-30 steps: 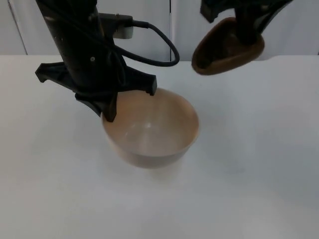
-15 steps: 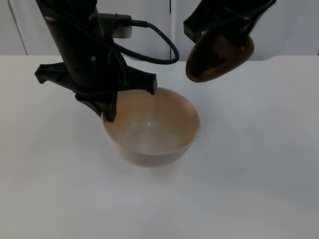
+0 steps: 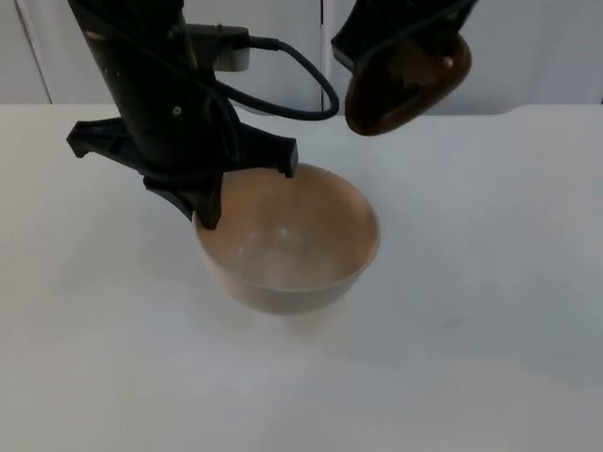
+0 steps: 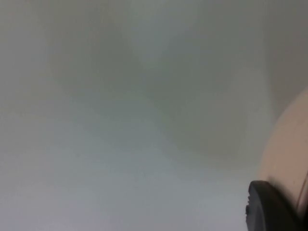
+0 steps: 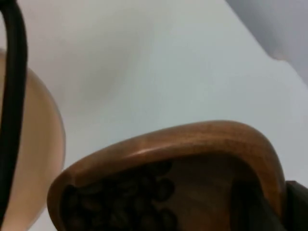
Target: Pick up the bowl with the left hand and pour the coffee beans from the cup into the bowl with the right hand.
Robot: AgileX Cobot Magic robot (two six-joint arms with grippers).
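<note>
Look at the top view first. Your left arm comes down from the upper left, and the left gripper point(image 3: 209, 202) sits at the back left rim of the bowl point(image 3: 287, 245). Its fingers are pinched on that rim, one inside and one outside. The bowl is tan and round, with nothing inside it that you can see. A soft shadow lies on the white table point(image 3: 490, 311) under it, so it looks lifted a little, but you cannot be sure from this view.

Your right arm comes in from the upper right. The right gripper point(image 3: 443, 24) holds the brown wooden cup point(image 3: 405, 80) up high, behind the bowl and a bit to its right. The cup is tipped, with its open mouth still facing up. Cup and bowl are apart, not touching. The grey wall point(image 3: 546, 47) stands behind them.

The left wrist view gives you something the top view hides: a black fingertip point(image 4: 269, 209) pressed right against the pale outer side of the bowl point(image 4: 288, 154).

The right wrist view lets you look into the cup point(image 5: 192, 144). Dark coffee beans point(image 5: 125, 197) are piled inside, near the lower edge of its mouth. A black finger point(image 5: 293, 202) grips the cup's rim. The edge of the bowl point(image 5: 38, 154) shows beside the cup.
</note>
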